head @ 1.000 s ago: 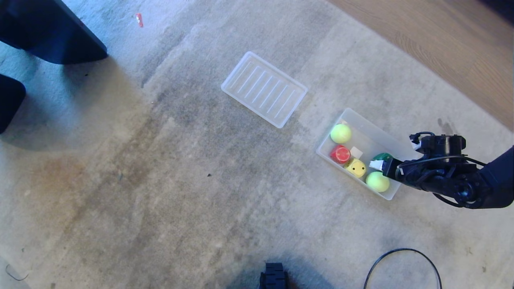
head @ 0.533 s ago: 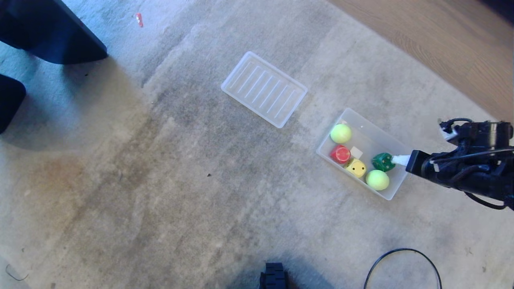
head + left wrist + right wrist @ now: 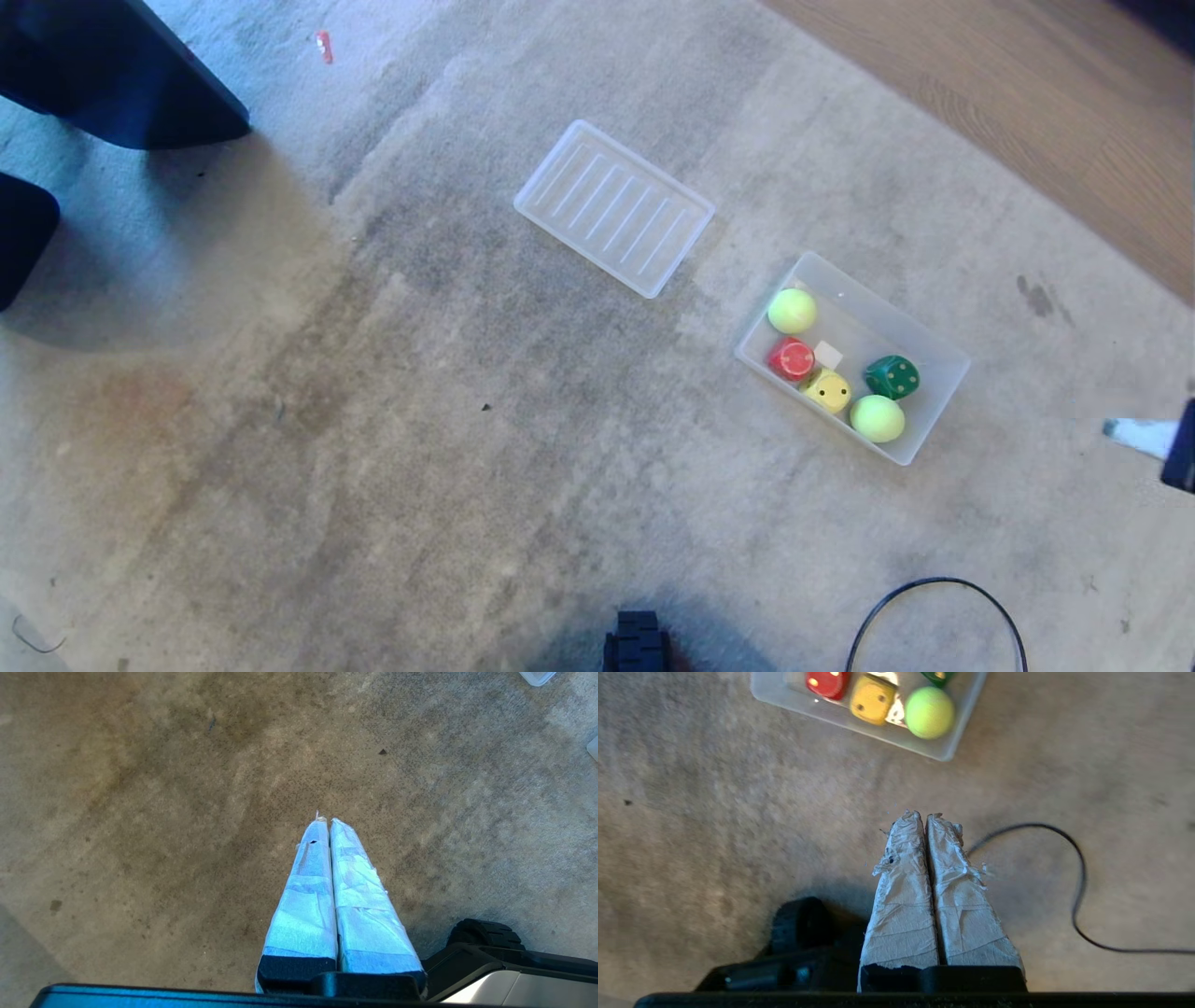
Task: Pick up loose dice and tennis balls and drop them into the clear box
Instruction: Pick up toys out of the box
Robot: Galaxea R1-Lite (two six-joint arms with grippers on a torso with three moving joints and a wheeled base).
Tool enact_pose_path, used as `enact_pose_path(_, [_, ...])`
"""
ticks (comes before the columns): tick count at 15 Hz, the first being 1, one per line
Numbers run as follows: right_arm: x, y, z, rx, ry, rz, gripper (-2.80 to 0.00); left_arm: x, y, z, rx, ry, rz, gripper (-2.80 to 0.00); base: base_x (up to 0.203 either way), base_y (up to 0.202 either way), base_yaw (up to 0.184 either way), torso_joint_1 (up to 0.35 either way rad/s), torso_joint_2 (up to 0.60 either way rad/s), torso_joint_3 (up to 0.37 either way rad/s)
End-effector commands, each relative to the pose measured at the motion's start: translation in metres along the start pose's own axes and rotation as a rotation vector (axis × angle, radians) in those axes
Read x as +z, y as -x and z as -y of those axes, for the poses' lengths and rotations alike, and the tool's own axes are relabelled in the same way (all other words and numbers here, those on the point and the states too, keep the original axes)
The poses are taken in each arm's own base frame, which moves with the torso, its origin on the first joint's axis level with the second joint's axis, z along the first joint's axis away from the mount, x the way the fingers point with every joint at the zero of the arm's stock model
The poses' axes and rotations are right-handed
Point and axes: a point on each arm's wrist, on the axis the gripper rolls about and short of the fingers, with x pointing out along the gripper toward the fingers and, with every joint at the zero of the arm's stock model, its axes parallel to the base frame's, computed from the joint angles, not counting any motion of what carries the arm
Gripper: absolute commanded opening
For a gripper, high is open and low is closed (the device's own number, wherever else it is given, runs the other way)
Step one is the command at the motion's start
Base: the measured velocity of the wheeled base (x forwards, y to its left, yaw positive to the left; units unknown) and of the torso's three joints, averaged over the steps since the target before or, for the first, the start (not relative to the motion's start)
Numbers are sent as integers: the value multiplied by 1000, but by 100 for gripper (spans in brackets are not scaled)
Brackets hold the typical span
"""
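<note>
Ribbed tray [image 3: 614, 207] lies near clear box [image 3: 920, 342]; black cable [image 3: 936, 609] loops nearby.

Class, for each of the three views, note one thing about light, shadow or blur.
Head view: dark shadow spreads from the black shapes at upper left across the carpet. Left wrist view: the left gripper looks bluish, sharp against unevenly lit carpet. Right wrist view: carpet smeared by blur; the clear box sits in bright light.
</note>
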Motion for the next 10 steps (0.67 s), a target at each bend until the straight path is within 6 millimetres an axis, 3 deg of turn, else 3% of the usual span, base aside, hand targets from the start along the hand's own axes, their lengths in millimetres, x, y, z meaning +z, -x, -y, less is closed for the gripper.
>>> enact_pose_path(1, [-13,52,9,0,-11,117,-280,0,0,0,0,1,0,-280,0,0,0,0,0,0])
enact_pose_path(3, [-34,78,21,-58,-20,150,-280,0,0,0,0,1,0,-280,0,0,0,0,0,0])
enact_pose_path(6, [-76,103,37,-136,-8,176,-280,0,0,0,0,1,0,-280,0,0,0,0,0,0])
enact_pose_path(8, [-111,107,46,-135,48,156,-280,0,0,0,0,1,1,-280,0,0,0,0,0,0])
enact_pose_path(10, [-132,99,51,-117,82,75,-280,0,0,0,0,1,1,-280,0,0,0,0,0,0])
